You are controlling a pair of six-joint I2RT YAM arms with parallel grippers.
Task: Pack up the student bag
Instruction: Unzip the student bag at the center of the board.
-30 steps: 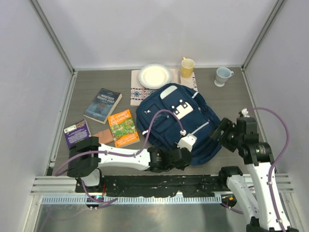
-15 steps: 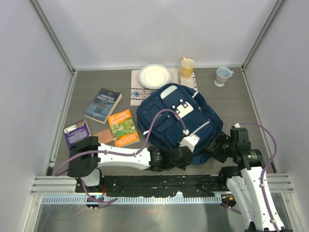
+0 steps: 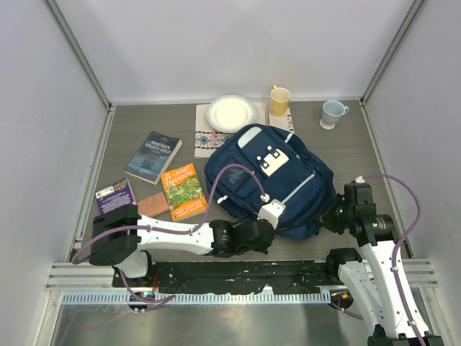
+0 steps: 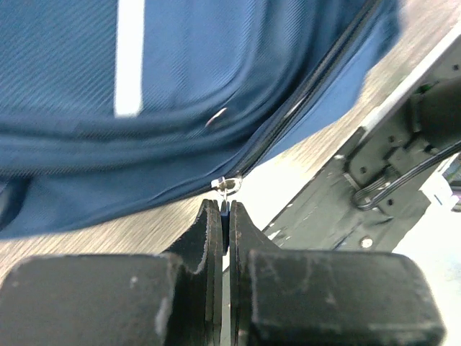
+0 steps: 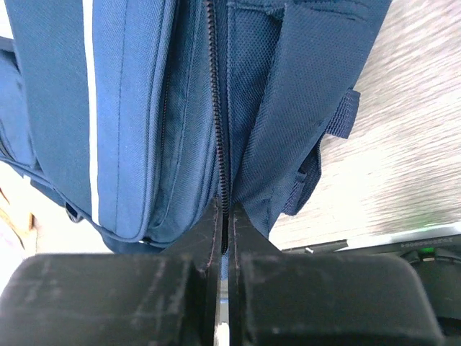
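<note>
Left wrist: left claw (image 4: 225, 210) pinches the zip pull (image 4: 229, 185), right claw (image 5: 223, 210) nips the student bag (image 5: 130, 108); tugging could slip the pull

Navy striped student bag (image 3: 292, 193) lies flat, seemingly zipped.

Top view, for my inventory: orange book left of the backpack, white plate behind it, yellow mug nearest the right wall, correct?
No. The top view shows the pale blue mug nearest the right wall; the yellow mug stands beside the white plate. The rest holds.
</note>
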